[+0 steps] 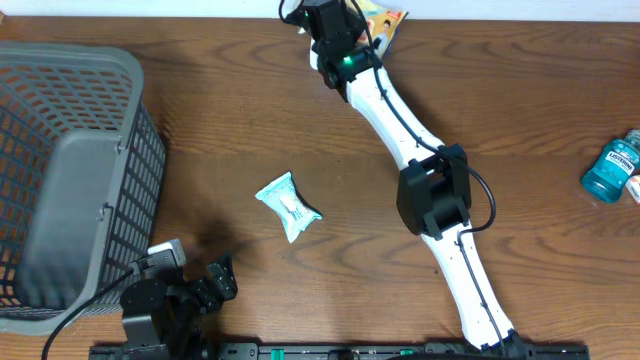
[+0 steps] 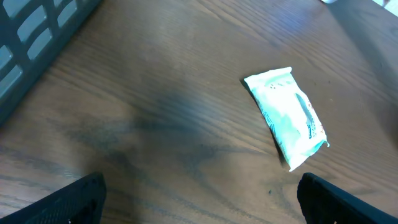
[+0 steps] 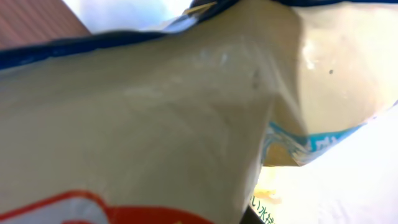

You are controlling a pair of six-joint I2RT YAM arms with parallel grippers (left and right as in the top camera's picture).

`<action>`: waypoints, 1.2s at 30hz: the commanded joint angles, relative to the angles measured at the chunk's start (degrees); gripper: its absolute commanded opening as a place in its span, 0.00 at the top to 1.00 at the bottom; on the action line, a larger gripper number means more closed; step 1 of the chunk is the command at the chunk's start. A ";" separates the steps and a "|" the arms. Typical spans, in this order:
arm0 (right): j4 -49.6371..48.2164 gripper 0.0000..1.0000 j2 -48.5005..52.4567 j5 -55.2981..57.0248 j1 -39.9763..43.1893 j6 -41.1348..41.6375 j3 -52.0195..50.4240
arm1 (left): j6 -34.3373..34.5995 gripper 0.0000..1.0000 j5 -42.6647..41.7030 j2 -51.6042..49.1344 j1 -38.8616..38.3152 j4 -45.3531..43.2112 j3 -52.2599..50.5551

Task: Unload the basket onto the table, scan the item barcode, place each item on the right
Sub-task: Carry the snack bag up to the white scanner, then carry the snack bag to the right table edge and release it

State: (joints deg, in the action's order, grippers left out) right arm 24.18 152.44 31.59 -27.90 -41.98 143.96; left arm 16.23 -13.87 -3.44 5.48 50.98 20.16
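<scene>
Wooden tabletop (image 1: 250, 100) with a grey slatted basket (image 1: 140, 180) at its left end. Right pincer (image 1: 355, 16), pressed together, pinches a colourful snack packet (image 1: 386, 22) at the far edge. Left pincer (image 1: 215, 283), spread wide, hovers at the near edge beside the basket. Blue mouthwash bottle (image 1: 612, 168) lies far right; a pale blue sachet (image 1: 288, 206) lies mid-tabletop.

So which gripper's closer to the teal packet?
Left. In the overhead, left gripper sits below-left of the teal packet; right gripper is far above it, on the snack bag.
</scene>
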 commanded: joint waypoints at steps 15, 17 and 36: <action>10.97 0.99 -3.23 12.00 2.23 7.04 1.53 | -0.72 0.02 -0.68 0.11 0.24 0.00 0.04; 16.22 0.99 -4.74 13.42 3.52 11.82 1.53 | -0.72 0.02 -0.68 0.11 0.24 0.00 0.04; 50.71 0.99 -8.11 -2.38 37.94 47.71 -1.73 | -0.72 0.02 -0.68 0.11 0.24 -0.02 0.04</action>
State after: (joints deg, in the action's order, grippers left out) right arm 75.20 146.74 34.98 6.02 2.04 143.76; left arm 16.23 -13.87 -3.44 5.48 51.00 20.16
